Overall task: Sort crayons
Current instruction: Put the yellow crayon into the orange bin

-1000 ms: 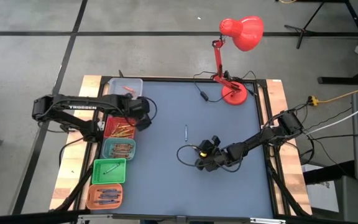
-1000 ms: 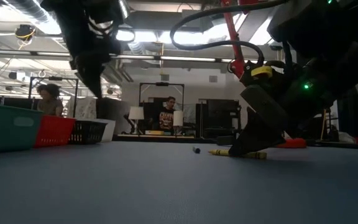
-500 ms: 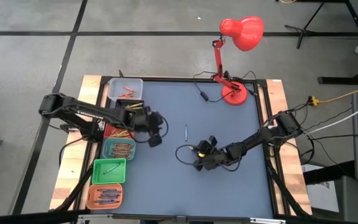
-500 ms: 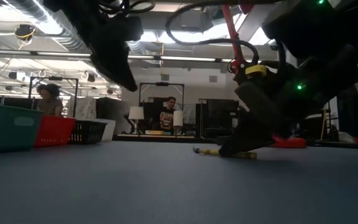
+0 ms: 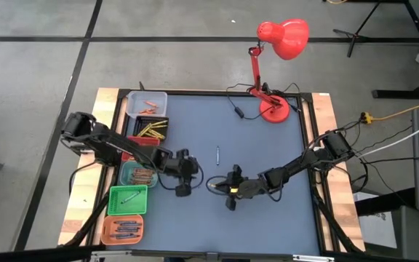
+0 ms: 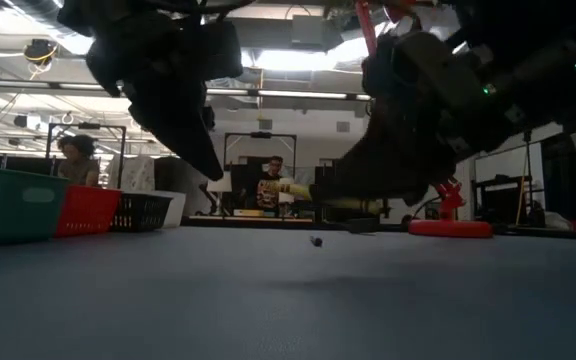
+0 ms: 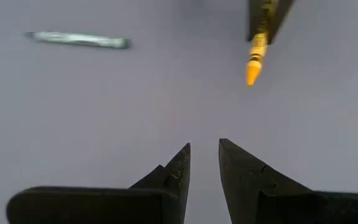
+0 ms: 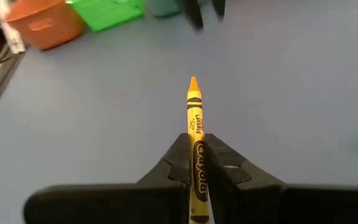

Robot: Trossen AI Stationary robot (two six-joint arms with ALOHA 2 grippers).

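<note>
My right gripper [image 8: 196, 142] is shut on a yellow-orange crayon [image 8: 194, 109], held above the middle of the blue table top [image 5: 268, 218]. My left gripper [image 7: 204, 155] hovers just to its left over the table, open, with nothing between its fingers; from there the yellow-orange crayon [image 7: 256, 57] shows ahead of it. A grey-blue crayon [image 5: 217, 155] lies flat on the table a little farther back. In the high view my left gripper [image 5: 183, 189] and my right gripper [image 5: 230, 193] stand close together. My right gripper pinches the crayon's rear half [image 8: 195, 132] between its two fingers [image 8: 179, 149]. The crayon lies along the fingers, its pointed tip [image 8: 193, 81] sticking out ahead toward the table's left. The fingers come from the table's right, slanting slightly down. The crayon is lifted clear and about level.
A row of small bins runs along the left edge: clear [image 5: 148, 103], black with yellow crayons [image 5: 151, 129], red [image 5: 138, 149], teal [image 5: 138, 175], green [image 5: 127, 199], orange [image 5: 122, 229]. A red desk lamp [image 5: 273, 109] stands at the far right corner. People show in the room beyond.
My left gripper has swung from above the bins out over the table toward its middle and near side, sinking and coming close to my right gripper. My right gripper has tipped upward and raised the yellow-orange crayon, which lay on the table and now hangs clear.
</note>
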